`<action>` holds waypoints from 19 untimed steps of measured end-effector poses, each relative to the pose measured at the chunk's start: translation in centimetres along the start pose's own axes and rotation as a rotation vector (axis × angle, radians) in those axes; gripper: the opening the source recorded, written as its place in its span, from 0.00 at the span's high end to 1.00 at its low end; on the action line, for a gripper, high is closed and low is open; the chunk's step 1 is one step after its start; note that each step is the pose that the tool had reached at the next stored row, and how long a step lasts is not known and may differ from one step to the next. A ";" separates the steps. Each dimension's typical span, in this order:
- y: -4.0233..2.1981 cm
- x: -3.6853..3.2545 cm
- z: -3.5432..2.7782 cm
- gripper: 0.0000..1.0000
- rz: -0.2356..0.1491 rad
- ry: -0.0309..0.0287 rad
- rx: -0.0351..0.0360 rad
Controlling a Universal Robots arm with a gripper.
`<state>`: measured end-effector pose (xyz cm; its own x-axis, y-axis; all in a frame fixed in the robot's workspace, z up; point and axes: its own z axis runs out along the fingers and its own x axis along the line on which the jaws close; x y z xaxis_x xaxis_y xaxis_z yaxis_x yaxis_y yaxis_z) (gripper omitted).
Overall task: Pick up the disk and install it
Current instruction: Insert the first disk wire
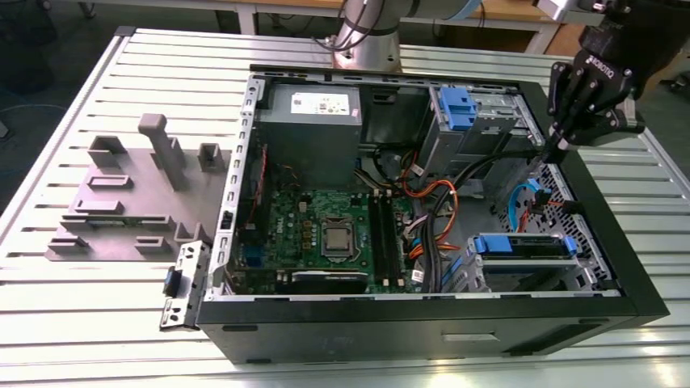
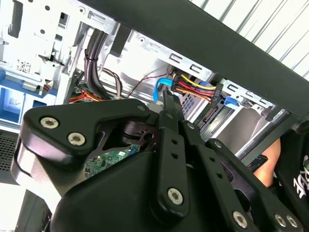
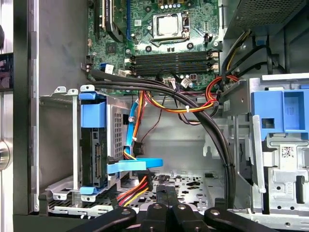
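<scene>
Now | gripper (image 1: 552, 152): fingers pressed together, nothing held, tips inside the open computer case (image 1: 431, 315) by its wall on the exterior view's right | disk (image 3: 91, 157): seated in the metal drive cage (image 3: 116, 130), blue rails at its ends, apart from the gripper | blue cable (image 3: 135, 165): loops up from the case floor, just beside the fingertips

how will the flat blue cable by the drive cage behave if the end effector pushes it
Probably floppy: the blue cable is a thin flat strip that bends beside the drive cage. Likely light, so it should fold aside rather than resist. It may spring back, as it seems to run in among the red and yellow wires.
</scene>
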<state>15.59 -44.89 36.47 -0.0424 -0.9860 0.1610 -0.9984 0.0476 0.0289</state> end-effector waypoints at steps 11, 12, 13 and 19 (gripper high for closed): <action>0.01 -0.24 -0.04 0.89 0.000 0.0003 0.0000; 0.01 -0.28 -0.04 0.89 0.000 0.0003 0.0000; 0.02 -0.30 -0.05 0.89 0.000 0.0003 0.0000; 0.02 -0.47 -0.07 0.89 0.000 0.0006 0.0000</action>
<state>15.59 -44.42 36.47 -0.0424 -0.9860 0.1615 -0.9984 0.0476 0.0288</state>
